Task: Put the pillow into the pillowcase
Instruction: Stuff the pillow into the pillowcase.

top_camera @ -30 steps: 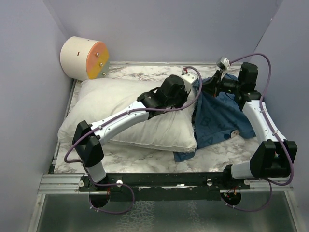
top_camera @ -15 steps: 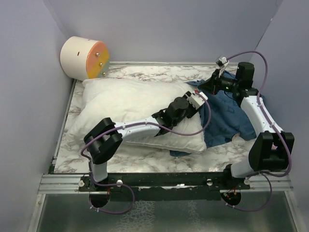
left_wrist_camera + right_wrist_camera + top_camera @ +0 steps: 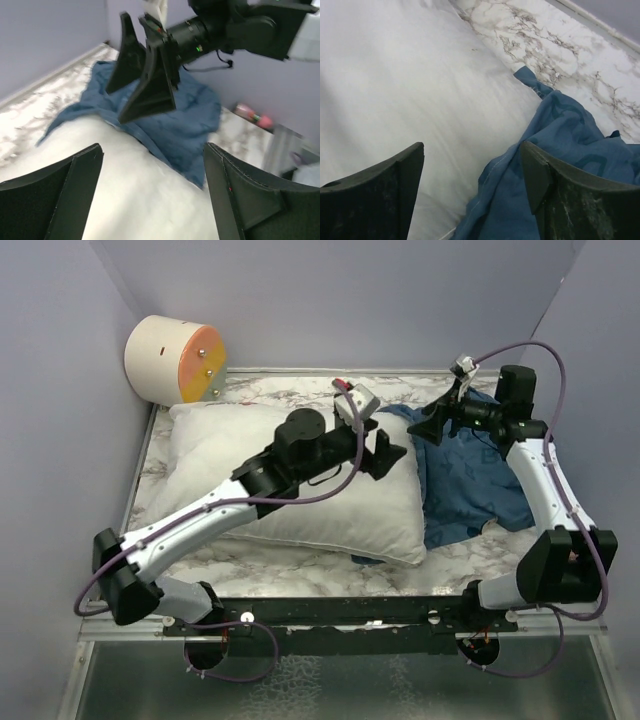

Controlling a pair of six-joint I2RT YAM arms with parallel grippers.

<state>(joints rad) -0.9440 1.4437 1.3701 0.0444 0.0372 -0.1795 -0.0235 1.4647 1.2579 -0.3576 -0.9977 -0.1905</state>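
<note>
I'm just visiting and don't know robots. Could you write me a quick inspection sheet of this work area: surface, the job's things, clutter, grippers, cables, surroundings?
Surface: marble-patterned table, bare along the near and far edges.
Job's things: white pillow lies flat, not inside the case; blue pillowcase lies crumpled at its right end, an edge tucked under the pillow's near corner.
Clutter: cream cylinder with an orange face in the far left corner.
Grippers: left gripper open over the pillow's right end, holding nothing; right gripper open above the pillowcase, holding nothing.
Cables: purple cables loop along both arms, clear of the fabric.
Surroundings: plain lilac walls on three sides.
</note>
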